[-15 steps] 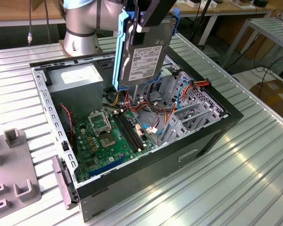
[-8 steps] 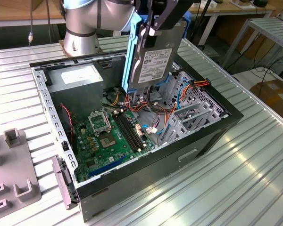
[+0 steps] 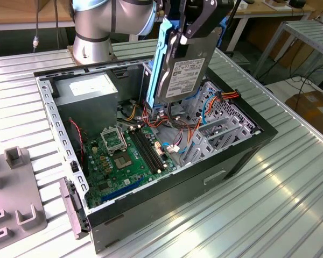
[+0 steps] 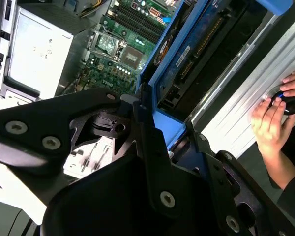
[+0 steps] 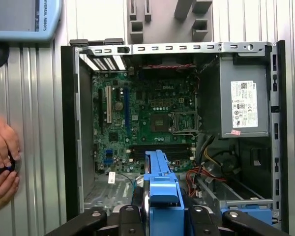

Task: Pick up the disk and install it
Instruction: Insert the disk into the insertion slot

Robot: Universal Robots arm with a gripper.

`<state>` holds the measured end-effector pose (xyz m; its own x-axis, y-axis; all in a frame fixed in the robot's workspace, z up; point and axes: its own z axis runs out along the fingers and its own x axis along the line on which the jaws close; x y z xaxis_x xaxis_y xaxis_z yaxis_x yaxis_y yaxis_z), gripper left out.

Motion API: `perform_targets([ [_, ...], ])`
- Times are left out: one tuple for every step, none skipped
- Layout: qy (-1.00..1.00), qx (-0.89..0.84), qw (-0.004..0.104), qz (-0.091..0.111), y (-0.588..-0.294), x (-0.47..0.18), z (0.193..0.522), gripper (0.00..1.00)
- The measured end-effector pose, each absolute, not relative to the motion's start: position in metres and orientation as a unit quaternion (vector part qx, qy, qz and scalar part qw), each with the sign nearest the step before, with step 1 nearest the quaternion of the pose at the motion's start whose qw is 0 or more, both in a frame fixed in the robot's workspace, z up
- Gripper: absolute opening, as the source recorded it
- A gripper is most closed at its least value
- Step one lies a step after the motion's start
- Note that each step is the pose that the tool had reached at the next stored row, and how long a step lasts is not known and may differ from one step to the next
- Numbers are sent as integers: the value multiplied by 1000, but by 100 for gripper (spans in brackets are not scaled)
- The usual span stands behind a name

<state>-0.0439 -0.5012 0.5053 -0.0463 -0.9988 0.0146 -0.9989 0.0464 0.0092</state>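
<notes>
One gripper (image 3: 187,28) is clamping the upper end of the disk (image 3: 178,72), its black fingers (image 3: 196,21) closed on the blue carrier bracket (image 3: 162,59) and holding the drive upright, slightly tilted, over the open computer case (image 3: 167,201). The drive is hanging above the motherboard (image 3: 121,156), between the power supply (image 3: 89,91) and the metal drive cage (image 3: 220,118), while a person's hand (image 4: 273,118) is resting on a dark round object (image 4: 290,104) beside the case
</notes>
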Motion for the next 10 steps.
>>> perform_targets([
  [-723,691,8,2,-504,-43,505,37],
  [-723,691,8,2,-506,-42,505,37],
  [-723,691,8,2,-510,-41,505,37],
  [-723,691,8,2,-513,-40,505,37],
  [-723,691,8,2,-515,-40,505,37],
  [-723,690,8,2,-518,-38,505,37],
  [-723,691,9,2,-521,-37,505,37],
  [-723,691,8,2,-523,-36,505,37],
  [-723,690,9,2,-524,-35,505,37],
  [-723,691,9,2,-526,-34,505,37],
])
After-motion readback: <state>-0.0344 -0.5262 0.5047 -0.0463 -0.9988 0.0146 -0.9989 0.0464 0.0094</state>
